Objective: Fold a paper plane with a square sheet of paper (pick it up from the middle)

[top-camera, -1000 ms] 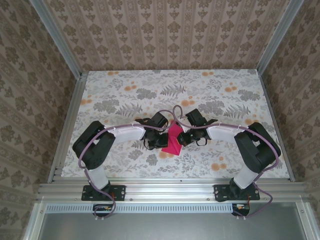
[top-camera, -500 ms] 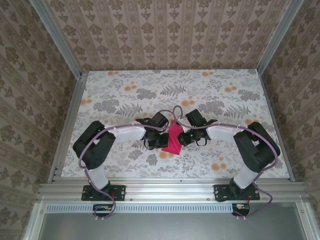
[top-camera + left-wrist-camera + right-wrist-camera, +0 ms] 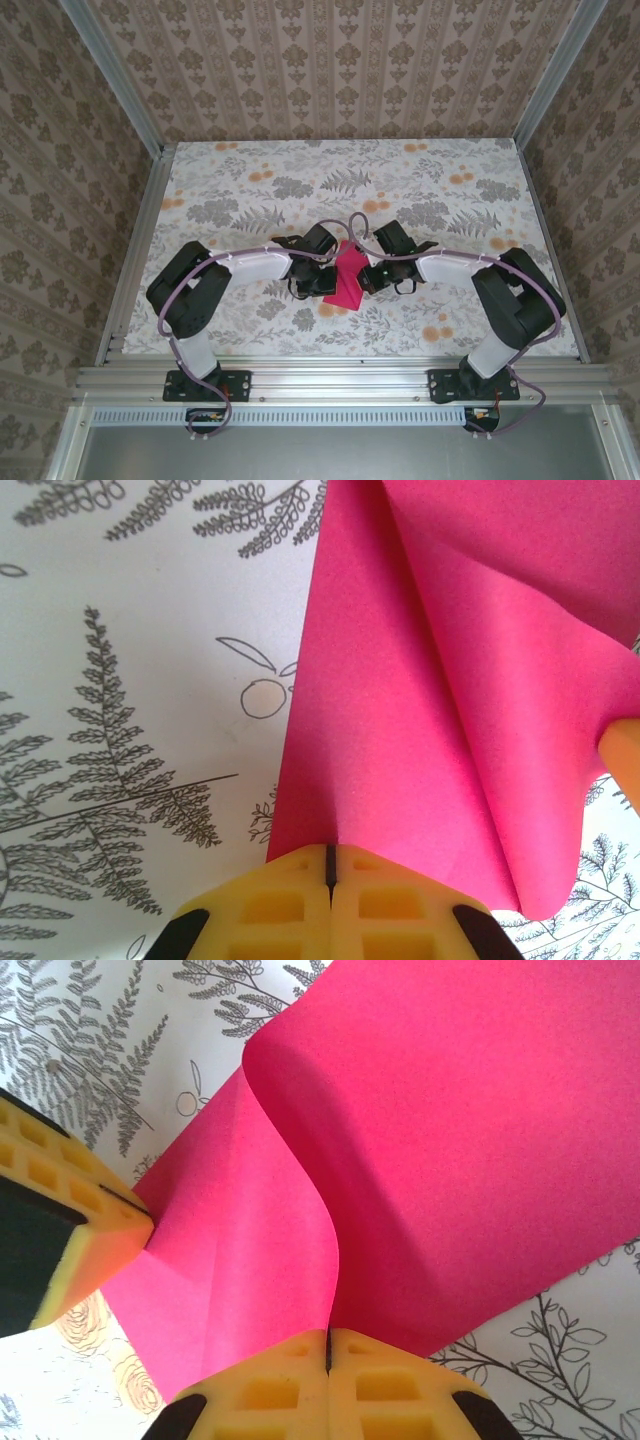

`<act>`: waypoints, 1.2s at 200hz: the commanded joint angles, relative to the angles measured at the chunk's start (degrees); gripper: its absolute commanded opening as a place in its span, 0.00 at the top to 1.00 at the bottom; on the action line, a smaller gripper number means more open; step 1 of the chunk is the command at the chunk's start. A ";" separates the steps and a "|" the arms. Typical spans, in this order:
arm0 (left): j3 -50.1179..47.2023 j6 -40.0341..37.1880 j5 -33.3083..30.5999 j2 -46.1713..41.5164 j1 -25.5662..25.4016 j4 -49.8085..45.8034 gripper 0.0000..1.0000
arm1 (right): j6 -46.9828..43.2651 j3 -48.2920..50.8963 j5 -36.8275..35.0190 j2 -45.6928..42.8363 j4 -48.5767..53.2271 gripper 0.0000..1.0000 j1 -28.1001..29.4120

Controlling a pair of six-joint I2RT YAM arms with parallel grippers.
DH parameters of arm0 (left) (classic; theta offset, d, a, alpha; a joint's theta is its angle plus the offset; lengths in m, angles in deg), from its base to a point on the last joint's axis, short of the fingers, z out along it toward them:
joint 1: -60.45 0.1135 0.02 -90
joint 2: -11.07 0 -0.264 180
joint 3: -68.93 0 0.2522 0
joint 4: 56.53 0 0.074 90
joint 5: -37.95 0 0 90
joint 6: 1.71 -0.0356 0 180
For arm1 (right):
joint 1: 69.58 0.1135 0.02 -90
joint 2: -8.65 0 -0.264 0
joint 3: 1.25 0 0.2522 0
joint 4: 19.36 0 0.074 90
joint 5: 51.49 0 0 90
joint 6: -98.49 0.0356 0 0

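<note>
Square sheet of paper (image 3: pixel 347 280) | left end effector (image 3: pixel 328 854) pinching | right end effector (image 3: pixel 328 1340) pinching

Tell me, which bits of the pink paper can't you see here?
- Top view: the paper is too small to show its creases.
- Left wrist view: its far end is cut off by the top edge.
- Wrist views: pinched edges hide inside the left gripper and right gripper.

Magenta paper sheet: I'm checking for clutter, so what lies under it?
Under the creased magenta-pink paper sheet, pinched by the left gripper and right gripper, the fern-printed white table covering shows around its edges. The patch directly beneath is covered, so unseen.
</note>
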 commanded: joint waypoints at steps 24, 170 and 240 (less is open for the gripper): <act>0.06 -1.33 -1.71 2.33 -0.50 -3.46 1.00 | 0.76 -0.31 1.85 0.35 -0.22 0.93 -0.38; 0.06 -1.69 -1.73 2.42 -0.56 -3.50 1.00 | -0.08 -1.83 -2.03 3.53 1.26 0.92 -0.37; 0.51 -1.67 -1.84 1.67 -0.59 -3.63 1.00 | -0.08 -1.74 -2.29 4.14 1.68 0.92 -0.38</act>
